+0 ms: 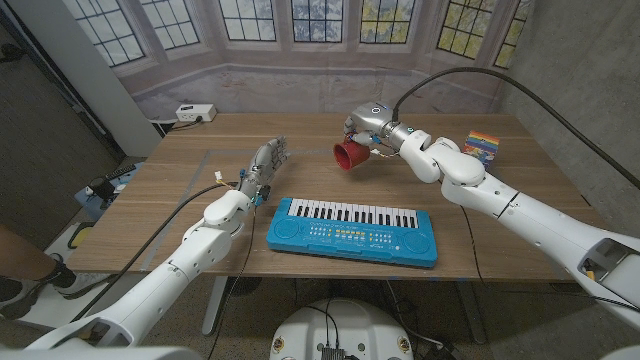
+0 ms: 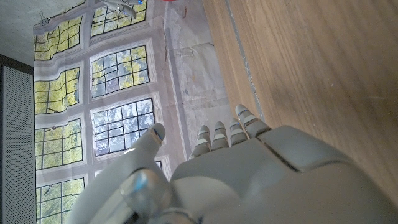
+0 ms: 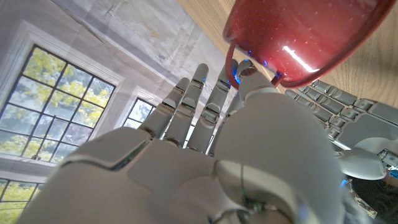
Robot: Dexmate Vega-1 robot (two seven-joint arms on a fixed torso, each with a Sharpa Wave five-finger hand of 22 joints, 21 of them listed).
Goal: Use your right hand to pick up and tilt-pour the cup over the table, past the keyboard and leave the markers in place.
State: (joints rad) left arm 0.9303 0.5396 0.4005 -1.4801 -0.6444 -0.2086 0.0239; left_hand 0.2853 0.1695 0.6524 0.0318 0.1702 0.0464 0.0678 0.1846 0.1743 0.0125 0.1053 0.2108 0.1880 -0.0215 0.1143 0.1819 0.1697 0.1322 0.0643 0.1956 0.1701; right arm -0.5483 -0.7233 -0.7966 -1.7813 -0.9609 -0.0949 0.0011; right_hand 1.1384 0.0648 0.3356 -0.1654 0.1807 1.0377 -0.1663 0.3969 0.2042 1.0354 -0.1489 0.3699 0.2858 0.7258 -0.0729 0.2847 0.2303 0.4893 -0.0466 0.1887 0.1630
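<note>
The wooden table (image 1: 150,215) carries the scene, its broad bare top giving room beyond the toy and to its left and right, but hardly any in front; the far half, beyond the instrument, is the ground the pour is meant for, and it reads as open wood out to the far edge. The right arm (image 1: 520,212) reaches in from the near right corner and bends across the table's right side, so its elbow passes beside the blue toy keyboard (image 1: 352,231) and not over the keys; the left arm (image 1: 195,255) lies along the left side, well apart from the work. The keyboard sits near the front middle, lengthwise across the table. The right hand (image 1: 372,127) holds the red cup (image 1: 351,155) in the air beyond the keyboard; the cup is tipped on its side, mouth toward the robot's left, which looks like the pour in hand; the right wrist view shows a finger hooked through the cup's (image 3: 298,37) handle. The left hand (image 1: 265,165) stands upright on its edge, fingers (image 2: 217,134) straight and apart, holding nothing; likely parked to keep clear. A small rainbow-striped box (image 1: 483,143), probably the markers, sits near the far right edge, just behind the right forearm; a backward swing could brush it.
</note>
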